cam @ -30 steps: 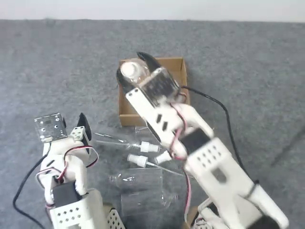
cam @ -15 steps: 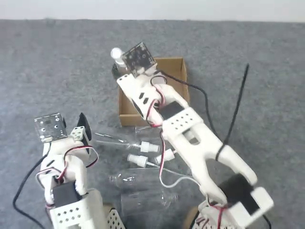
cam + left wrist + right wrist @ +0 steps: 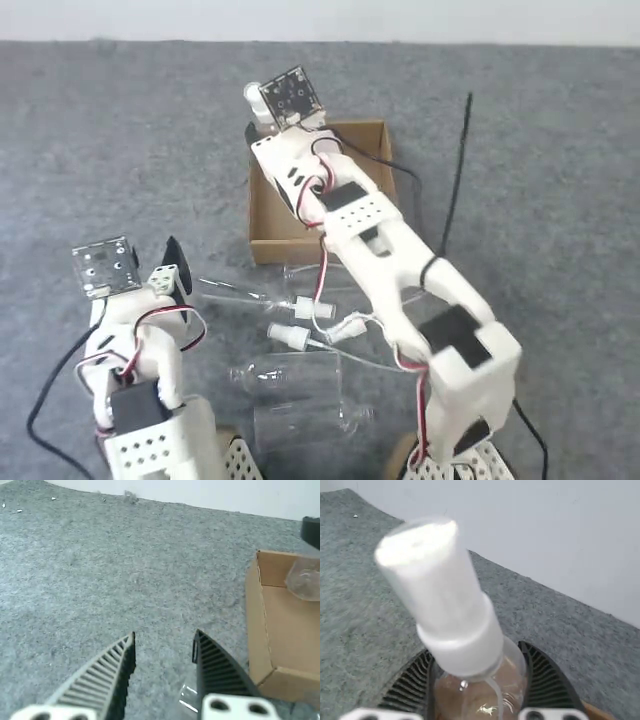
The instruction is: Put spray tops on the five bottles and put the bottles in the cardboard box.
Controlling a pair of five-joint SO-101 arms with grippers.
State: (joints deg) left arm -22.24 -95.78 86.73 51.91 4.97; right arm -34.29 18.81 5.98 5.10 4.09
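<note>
Gripping a bottle (image 3: 445,605), base cut off, is the right claw (image 3: 477,677); left claw (image 3: 164,645) gapes

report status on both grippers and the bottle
Right gripper shut on capped bottle, at cardboard box far corner. Left gripper open, over carpet. Loose bottles, spray tops near box.

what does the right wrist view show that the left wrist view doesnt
Right wrist view: the white spray top seated on the bottle, which the right jaws grip. Left wrist view: left jaws open above the carpet, and the cardboard box with its wall and floor. Both: grey carpet, white wall, that bottle's clear body.
</note>
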